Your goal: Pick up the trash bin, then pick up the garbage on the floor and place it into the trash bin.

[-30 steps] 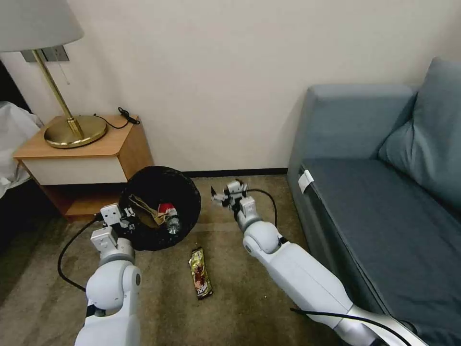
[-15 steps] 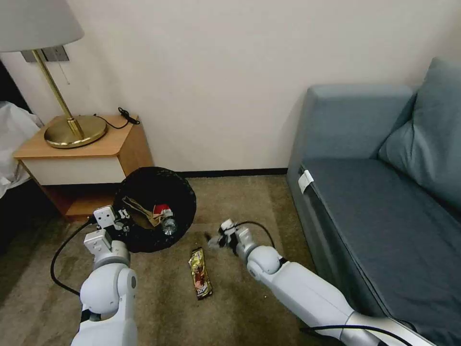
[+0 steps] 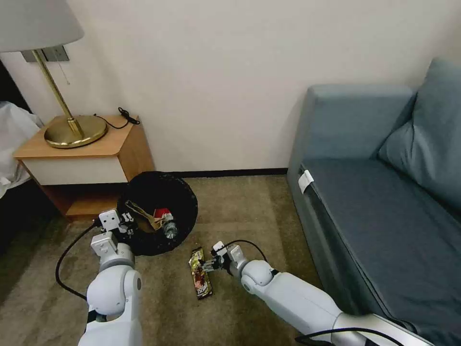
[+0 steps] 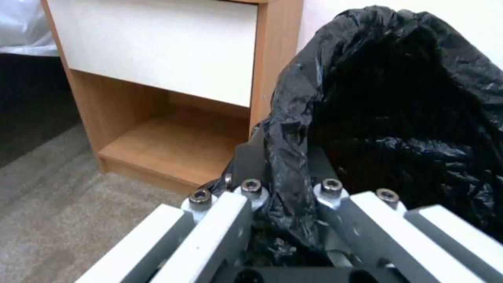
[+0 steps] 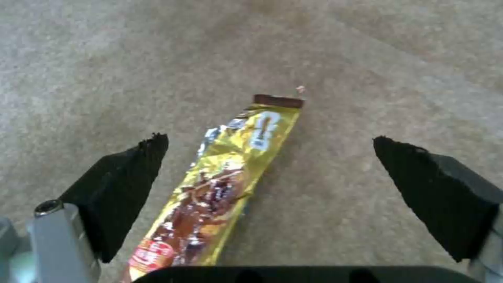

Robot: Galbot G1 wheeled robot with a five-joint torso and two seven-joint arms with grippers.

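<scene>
One wrapper (image 5: 220,188), lower end cropped.

A wooden nightstand (image 3: 81,158) stands at far left against a cream wall (image 3: 216,72), holding a brass lamp (image 3: 72,125) and a black cable (image 3: 126,115). A blue-grey sofa (image 3: 379,192) fills the right. Tan carpet (image 3: 249,202) covers the floor.

Left arm: lower left of the head view, reaching up the frame, elbow bent.
Left claw (image 3: 126,222): fingers (image 4: 246,165) clamped tight on a fold of black bag (image 4: 293,157).
Right arm: runs from the lower right corner toward the lower middle.
Right claw (image 3: 207,264): low, fingers (image 5: 125,184) spread wide.
</scene>
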